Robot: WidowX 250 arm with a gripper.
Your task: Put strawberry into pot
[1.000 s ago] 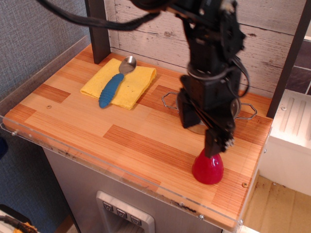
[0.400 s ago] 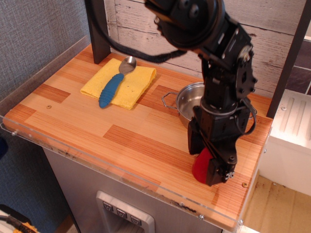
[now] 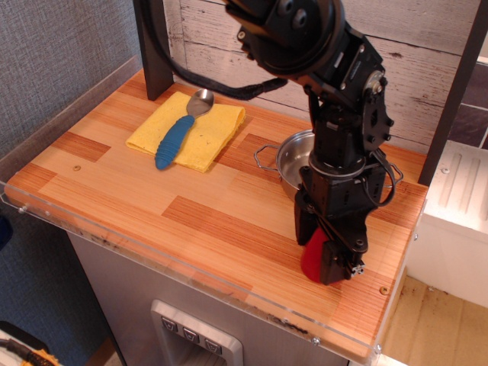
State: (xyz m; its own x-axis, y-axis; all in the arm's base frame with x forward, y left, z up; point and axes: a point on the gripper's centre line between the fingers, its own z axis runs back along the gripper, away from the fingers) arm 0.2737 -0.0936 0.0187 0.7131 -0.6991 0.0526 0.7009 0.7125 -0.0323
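**Strawberry gripped near the front right corner, pot not yet loaded**

The tool (image 3: 322,255) is down at the worktop (image 3: 152,191) near its front right corner, with its dark fingers standing on either side of the red strawberry (image 3: 313,258). Only a sliver of the fruit's glossy red body shows between and to the left of the fingers; the rest is hidden behind them. The fingers look drawn in against the strawberry's sides, so I judge the tool to be closed on it, though the contact itself is partly masked by the tool's own bulk. Whether the strawberry rests on the wood or is just clear of it cannot be told from this view.

The steel pot (image 3: 293,156) stands behind the tool, toward the back right of the worktop, upright. One wire loop handle points left; the other side is largely covered by the arm. What shows of its inside looks bare, so the strawberry is not in it.

Toward the back left lies a yellow cloth (image 3: 206,137) with a blue-handled spoon (image 3: 177,137) across it, well apart from the action.

By my reading, the approach and the grasp are done. What remains is the lift, the short carry back over the rim, and the release into the pot.
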